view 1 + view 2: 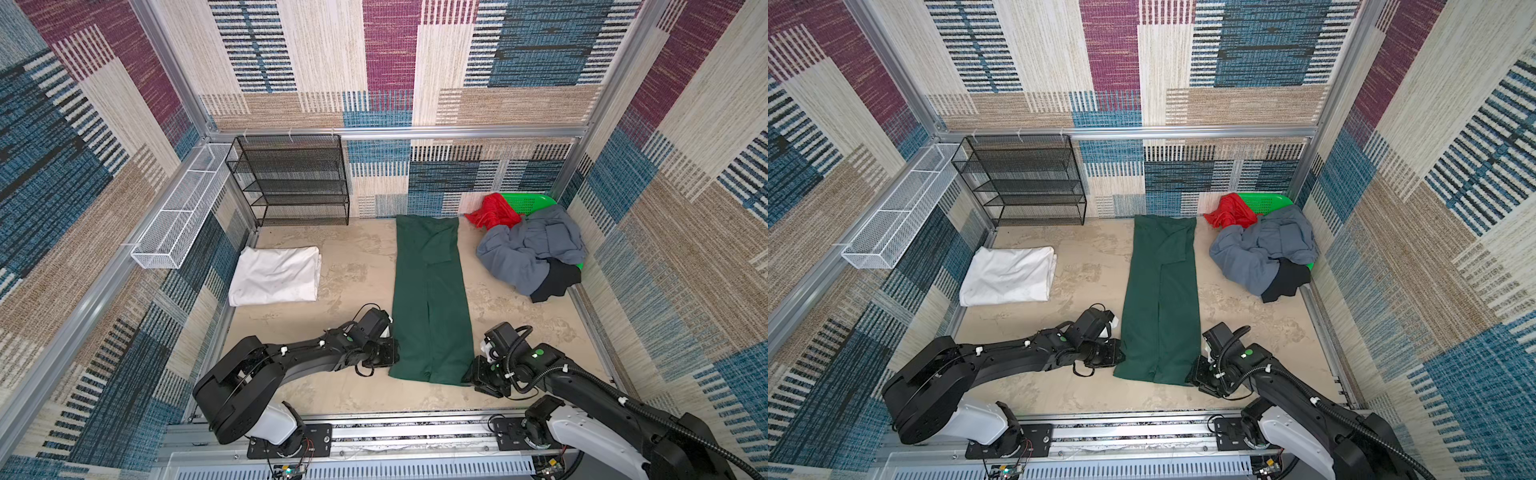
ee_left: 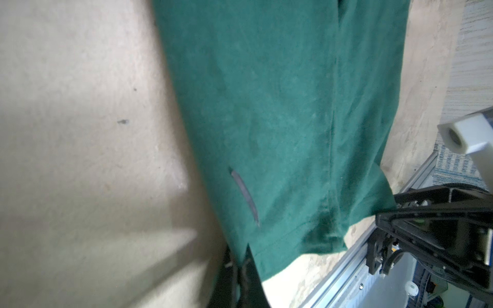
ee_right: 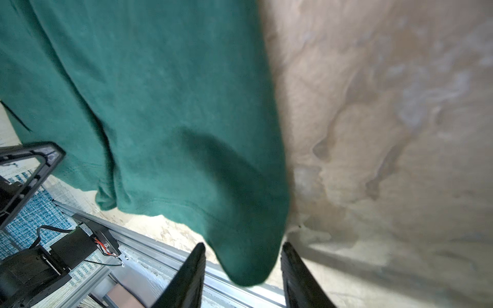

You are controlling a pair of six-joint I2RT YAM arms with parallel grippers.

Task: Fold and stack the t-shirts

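A dark green t-shirt (image 1: 430,299) (image 1: 1163,299) lies in a long narrow strip down the middle of the table. My left gripper (image 1: 392,356) (image 2: 241,264) is shut on its near left corner. My right gripper (image 1: 469,374) (image 3: 243,250) stands open at the near right corner, and the cloth's tip (image 3: 248,266) hangs between the spread fingers. A folded white t-shirt (image 1: 276,276) rests at the left. At the back right, grey-blue (image 1: 528,249), black (image 1: 555,282) and red (image 1: 492,212) t-shirts lie crumpled in a heap.
A bright green basket (image 1: 528,203) sits under the heap in the back right corner. A black mesh shelf (image 1: 291,183) stands against the back wall. A white wire basket (image 1: 183,208) hangs on the left wall. An aluminium rail (image 1: 395,428) runs along the front edge.
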